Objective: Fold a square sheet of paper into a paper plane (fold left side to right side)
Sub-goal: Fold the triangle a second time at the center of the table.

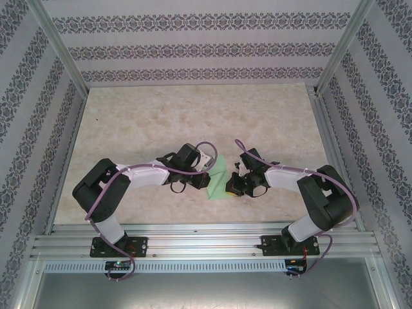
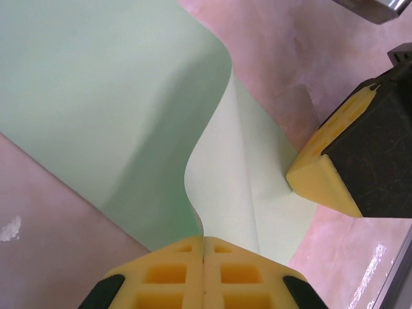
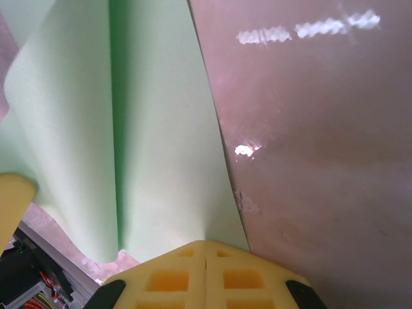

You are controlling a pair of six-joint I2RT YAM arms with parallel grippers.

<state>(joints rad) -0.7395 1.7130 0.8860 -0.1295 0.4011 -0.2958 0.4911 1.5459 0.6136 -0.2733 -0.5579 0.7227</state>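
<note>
square sheet of paper point(image 1: 217, 177) sits by the near edge of the table point(image 1: 193, 109), midway between its side edges, between the two wrists. it's light green and part-folded: one flap is lifted and curls over the layer lying flat (soft bend, no hard crease there yet). left gripper point(image 2: 204, 248) is clenched on that flap's edge, paper running straight into the pad seam. right gripper point(image 3: 206, 248) is clenched too, tip at the sheet's opposite edge; pinching or just pinning it, can't tell. step in hand, my read: carry the left side over to the right. hold the right side dead, sweep the flap low, line edge on edge, then press the fold from the middle outward. letting go early risks a skewed crease.
</note>
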